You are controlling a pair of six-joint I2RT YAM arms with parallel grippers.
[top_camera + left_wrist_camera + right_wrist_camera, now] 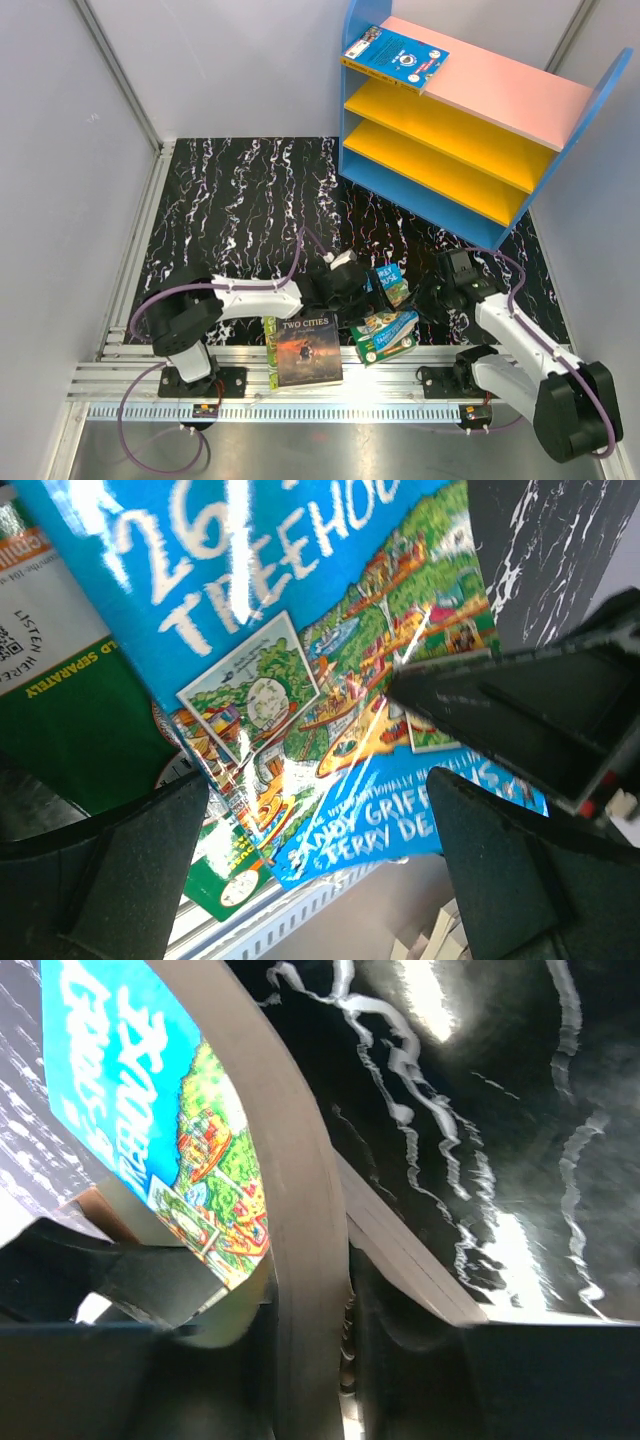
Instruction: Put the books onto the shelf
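The Treehouse book (330, 680), blue, reads "26", "TREEHO" and "ANDY GRIFF / TERRY DE". It lies by the table's near edge on a green book (70, 730) marked "LD SEPARATELY". The left gripper (310, 865) hangs over it, fingers spread wide. The right gripper (300, 1370) pinches its curled cover. Left of them lies the "Two Cities" book (310, 350), on a lime-green book (269, 352). Another blue book (395, 58) sits at the far left corner of the pink top of the shelf (500, 90), far right. Black marbled table (240, 200) shows between.
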